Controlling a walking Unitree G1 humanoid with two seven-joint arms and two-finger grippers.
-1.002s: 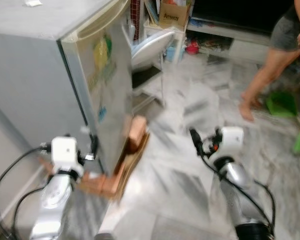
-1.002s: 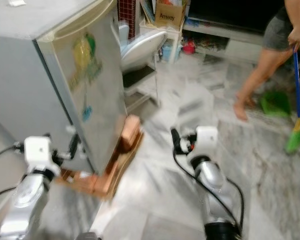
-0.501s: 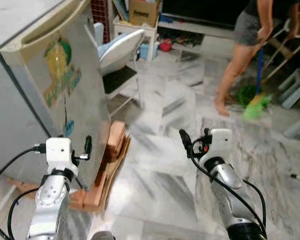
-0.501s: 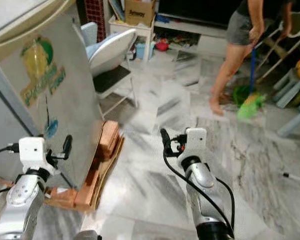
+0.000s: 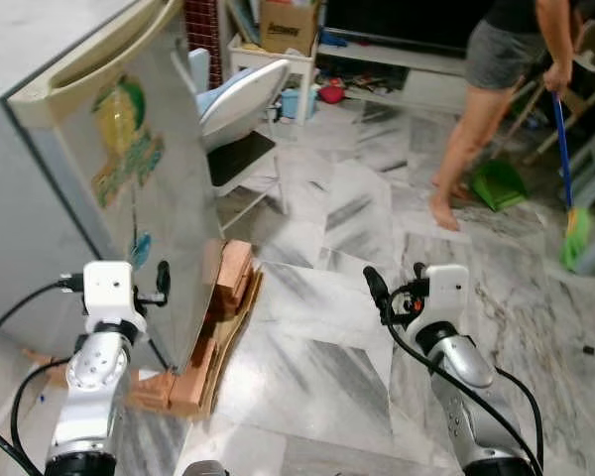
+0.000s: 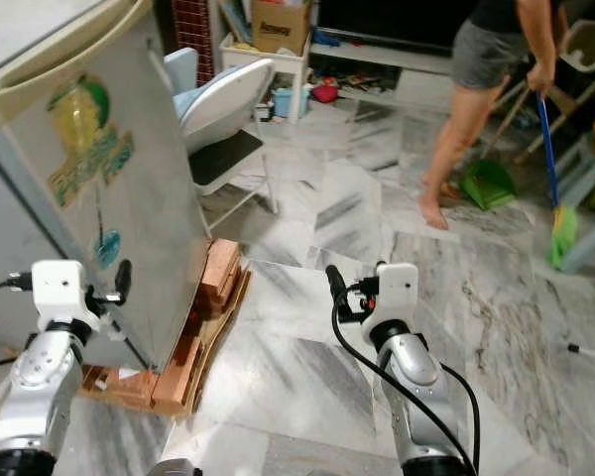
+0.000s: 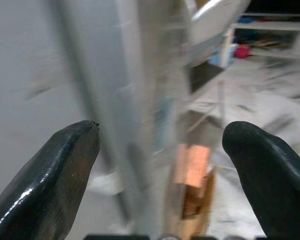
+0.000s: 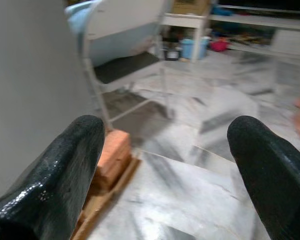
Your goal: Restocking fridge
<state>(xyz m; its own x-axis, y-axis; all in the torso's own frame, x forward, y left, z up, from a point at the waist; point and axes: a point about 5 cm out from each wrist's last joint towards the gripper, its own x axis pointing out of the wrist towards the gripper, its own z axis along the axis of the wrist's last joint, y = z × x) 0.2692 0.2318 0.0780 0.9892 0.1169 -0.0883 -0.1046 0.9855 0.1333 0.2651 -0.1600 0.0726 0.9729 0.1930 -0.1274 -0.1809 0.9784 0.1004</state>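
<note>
Fridge (image 5: 129,188): door shut; raised on bricks (image 5: 228,288) at its front edge
Left pincer (image 5: 163,283): spread, empty, beside door's front corner
Right pincer (image 5: 395,290): spread, empty, over floor
Risk: bumping bricks could tip fridge; person (image 5: 496,89) sweeping nearby

The fridge (image 5: 129,188) is standing shut on the left, its door face walling off that side, and bricks (image 5: 228,288) on cardboard (image 5: 240,322) are lying at its foot. A white chair (image 6: 223,124) is crowding the gap just beyond the fridge. The marble floor (image 6: 307,367) ahead is lying open — farther off, a person (image 5: 496,89) with a broom (image 5: 572,198) and a green dustpan (image 5: 498,183) is blocking the far right.
</note>
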